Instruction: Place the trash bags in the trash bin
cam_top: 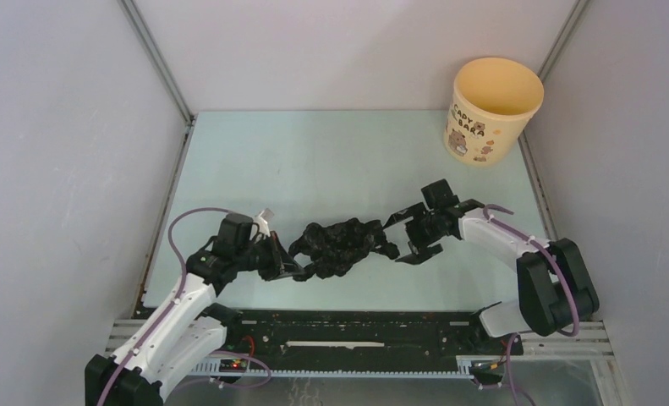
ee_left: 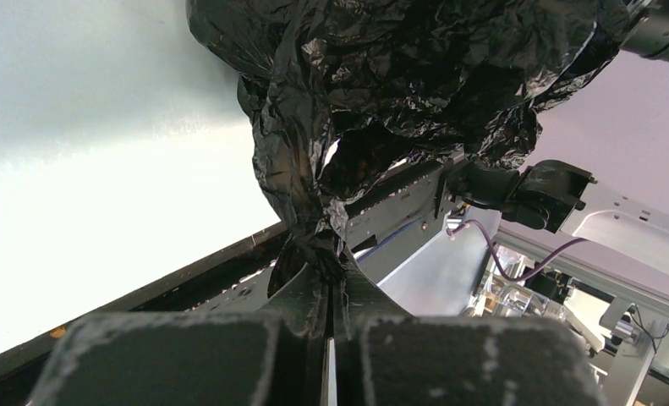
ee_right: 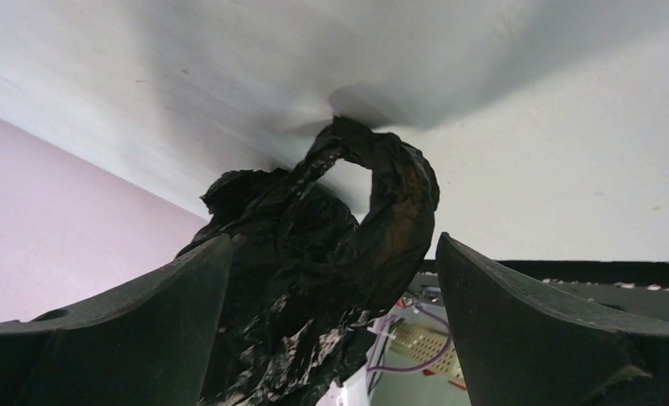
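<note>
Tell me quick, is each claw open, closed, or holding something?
Left claw: closed on a twisted end of the trash bag.
Right claw: open, straddling a loop of the bag, not gripping it.

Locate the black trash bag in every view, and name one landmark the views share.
Top external: the trash bag is low centre over the table, between both grippers.
Left wrist: the trash bag fills the upper centre, its twisted end pinched in the left gripper.
Right wrist: the trash bag is central, its loop handle between the open jaws of the right gripper.
Shared landmark: the pale table surface.
</note>
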Available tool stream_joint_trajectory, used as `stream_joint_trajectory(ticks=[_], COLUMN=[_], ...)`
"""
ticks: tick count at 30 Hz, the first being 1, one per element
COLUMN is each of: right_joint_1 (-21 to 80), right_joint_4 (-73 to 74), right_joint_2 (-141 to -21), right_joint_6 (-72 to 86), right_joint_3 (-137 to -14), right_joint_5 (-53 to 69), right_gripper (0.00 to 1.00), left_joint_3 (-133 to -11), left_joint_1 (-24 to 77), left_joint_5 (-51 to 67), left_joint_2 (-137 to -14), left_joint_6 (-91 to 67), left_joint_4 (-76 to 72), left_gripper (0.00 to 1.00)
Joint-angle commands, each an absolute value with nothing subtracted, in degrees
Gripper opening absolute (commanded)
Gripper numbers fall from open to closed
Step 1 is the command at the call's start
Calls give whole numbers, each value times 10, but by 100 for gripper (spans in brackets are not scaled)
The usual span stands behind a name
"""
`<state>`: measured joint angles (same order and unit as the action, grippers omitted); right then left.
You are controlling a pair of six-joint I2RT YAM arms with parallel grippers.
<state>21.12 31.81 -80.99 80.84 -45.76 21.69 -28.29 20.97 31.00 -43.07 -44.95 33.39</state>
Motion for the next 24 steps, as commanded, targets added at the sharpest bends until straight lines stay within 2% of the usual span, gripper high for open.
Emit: stream_joint_trajectory(ticks=[1,3,5,7,9,10,12,13,17,21,22,24], right_joint_1=[245,253,251,243,219,204,177,168,171,226,247,294], right_joint_4=[281,273,262,249,199,165,138,157,189,105,117,148], right_joint_2=[-815,-810,-806,-806,-812,-817,-828,-831,-800,-723,-710,-687], right_joint_6=[954,987,1011,1003,958,901,789,722,466,259,221,155], right_joint_3=[-434,-420,-406,-404,-408,-422,-505,-567,-789,-876,-886,-864], right_joint_5=[225,217,201,159,152,159,174,173,151,215,205,145], right_gripper=[100,98,90,62,25,16,4,0,0,0,0,0], left_joint_3=[-281,-281,-281,-289,-316,-338,-405,-448,-713,-1073,-1099,-1009], left_joint_1=[207,207,207,207,200,185,153,138,113,193,207,211], left_joint_5=[303,303,301,291,282,283,292,289,242,124,113,95], left_joint_2=[-423,-418,-418,-421,-432,-446,-486,-509,-626,-723,-726,-703], left_joint_6=[-436,-437,-434,-433,-440,-449,-470,-480,-490,-317,-299,-323], left_joint_4=[332,332,333,333,321,305,268,250,232,391,399,391], left_gripper=[0,0,0,0,0,0,0,0,0,0,0,0])
